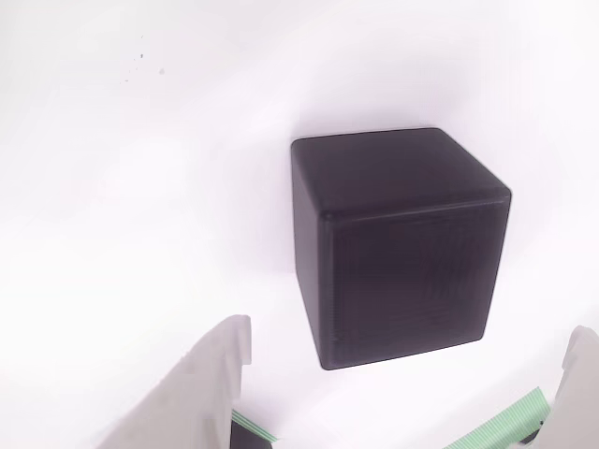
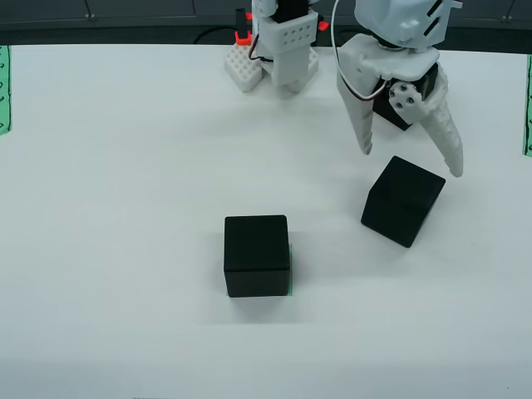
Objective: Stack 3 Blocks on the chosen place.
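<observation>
Overhead view first, nearest edge of the white table (image 2: 125, 249): I have one black cube (image 2: 257, 255) sitting square, with a thin green sliver (image 2: 291, 270) showing along its right side. I judge that to be the chosen patch underneath, so this cube marks the base of the stack. Further back and to the right in this view, a second cube (image 2: 403, 200) lies turned at an angle, well apart from the first. My gripper (image 2: 410, 163) hangs just above it, its white fingers (image 2: 445, 137) spread wide with nothing held, straddling the cube's far edge. From the view riding on the gripper, that cube (image 1: 401, 248) sits ahead between both fingertips (image 1: 220, 374), ready, I reckon, for a descent and a close. Beyond stands the arm's base (image 2: 283, 50).
</observation>
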Robot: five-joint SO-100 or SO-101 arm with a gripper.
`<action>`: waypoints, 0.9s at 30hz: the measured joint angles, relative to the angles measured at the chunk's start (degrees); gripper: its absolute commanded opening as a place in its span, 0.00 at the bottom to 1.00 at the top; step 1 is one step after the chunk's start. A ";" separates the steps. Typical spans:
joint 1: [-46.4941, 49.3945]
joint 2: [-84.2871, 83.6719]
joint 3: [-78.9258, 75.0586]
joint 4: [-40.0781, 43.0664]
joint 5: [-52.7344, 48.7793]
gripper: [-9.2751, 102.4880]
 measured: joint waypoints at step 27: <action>-1.76 -28.48 -20.74 2.29 3.25 0.28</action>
